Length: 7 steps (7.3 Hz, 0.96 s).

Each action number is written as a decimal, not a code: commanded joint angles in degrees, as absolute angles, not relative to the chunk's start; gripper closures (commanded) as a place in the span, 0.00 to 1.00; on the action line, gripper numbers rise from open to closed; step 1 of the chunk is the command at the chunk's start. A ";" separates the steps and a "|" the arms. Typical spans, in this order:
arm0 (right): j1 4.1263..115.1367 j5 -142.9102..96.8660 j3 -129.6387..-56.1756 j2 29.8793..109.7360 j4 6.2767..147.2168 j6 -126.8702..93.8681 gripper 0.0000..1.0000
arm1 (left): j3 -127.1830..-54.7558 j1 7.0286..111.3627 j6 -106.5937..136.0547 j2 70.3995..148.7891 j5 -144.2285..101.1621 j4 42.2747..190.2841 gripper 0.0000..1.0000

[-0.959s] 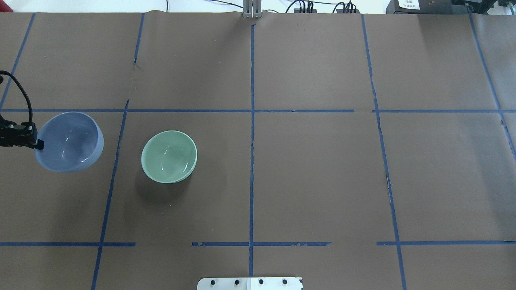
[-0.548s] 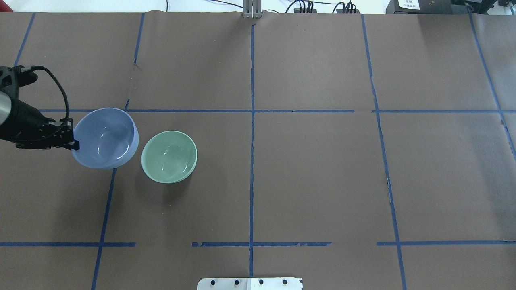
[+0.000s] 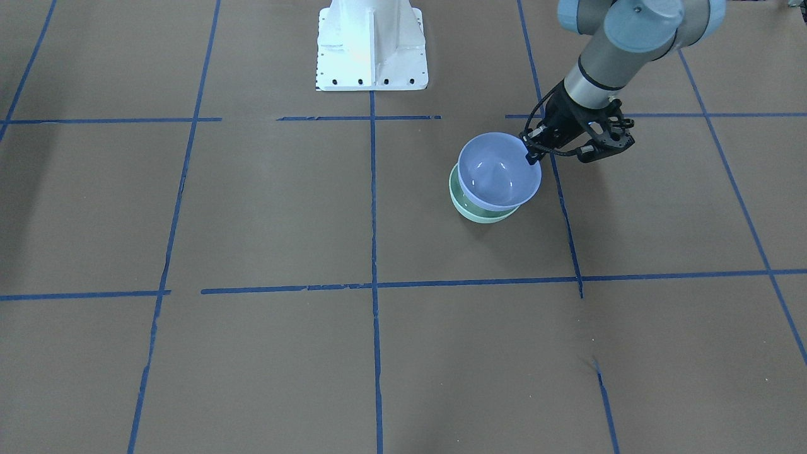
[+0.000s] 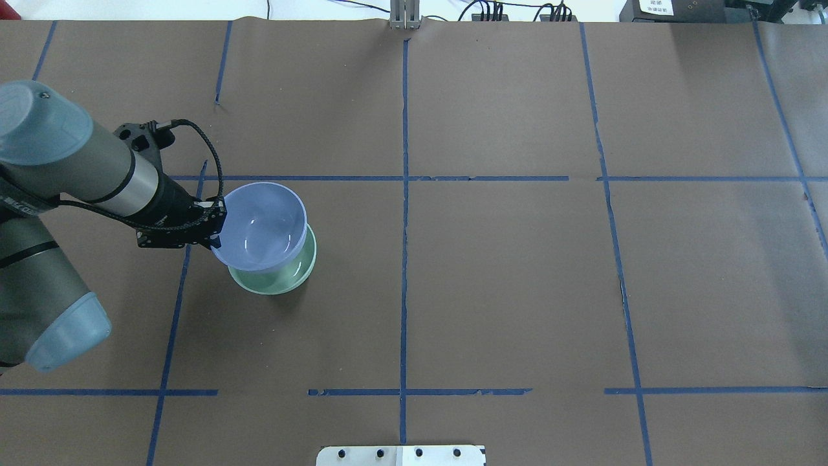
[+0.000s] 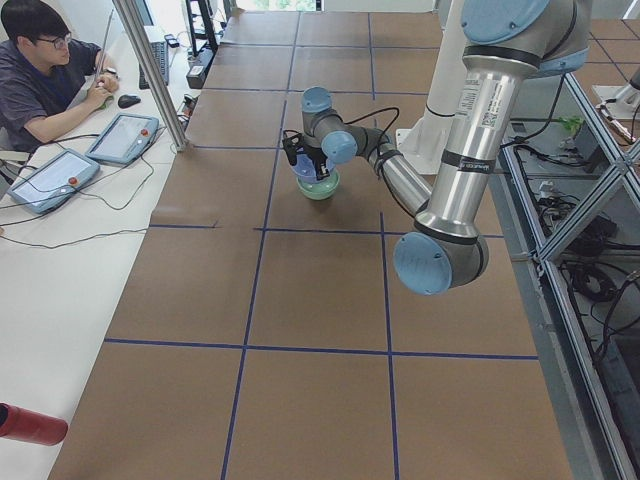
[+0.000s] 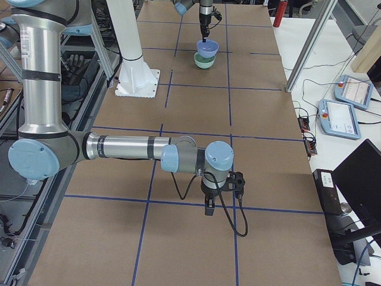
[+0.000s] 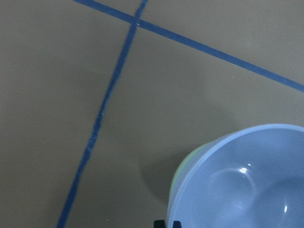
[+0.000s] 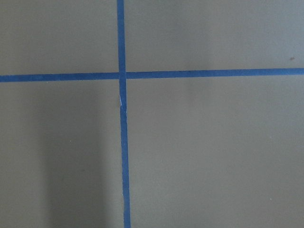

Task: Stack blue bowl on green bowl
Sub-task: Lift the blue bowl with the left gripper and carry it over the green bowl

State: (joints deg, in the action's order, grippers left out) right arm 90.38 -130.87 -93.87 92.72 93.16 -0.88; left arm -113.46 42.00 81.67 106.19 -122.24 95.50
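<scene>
Glossy blue bowl (image 4: 262, 225) looks rigid, slick, chippable; left gripper (image 4: 217, 236) pinches its rim over green bowl (image 4: 278, 279), right gripper (image 6: 209, 207) open and empty.

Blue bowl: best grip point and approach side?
Pinch the rim wall from above, one finger inside, one outside: the blue bowl is upright, open and likely too wide to span. The left gripper holds it so, on the rim's robot-left side.
</scene>
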 commanded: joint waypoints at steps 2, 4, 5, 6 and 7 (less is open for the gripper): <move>90.35 -130.87 -93.87 92.72 93.16 -0.97 0.00 | -111.45 39.47 82.35 106.61 -121.55 95.80 1.00; 90.44 -130.87 -93.87 92.72 93.16 -0.88 0.00 | -110.49 39.20 82.27 106.26 -121.55 96.06 1.00; 90.44 -130.87 -93.87 92.72 93.16 -0.88 0.00 | -109.17 39.29 82.27 106.17 -121.55 98.24 1.00; 90.35 -130.87 -93.87 92.72 93.16 -0.88 0.00 | -107.77 39.20 82.27 106.17 -121.55 99.83 1.00; 90.35 -130.87 -93.87 92.72 93.16 -0.97 0.00 | -107.67 39.20 82.27 106.17 -121.55 99.84 1.00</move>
State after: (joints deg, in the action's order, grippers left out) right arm 90.39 -130.87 -93.87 92.72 93.17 -0.90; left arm -108.39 39.23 82.27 106.20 -121.55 99.05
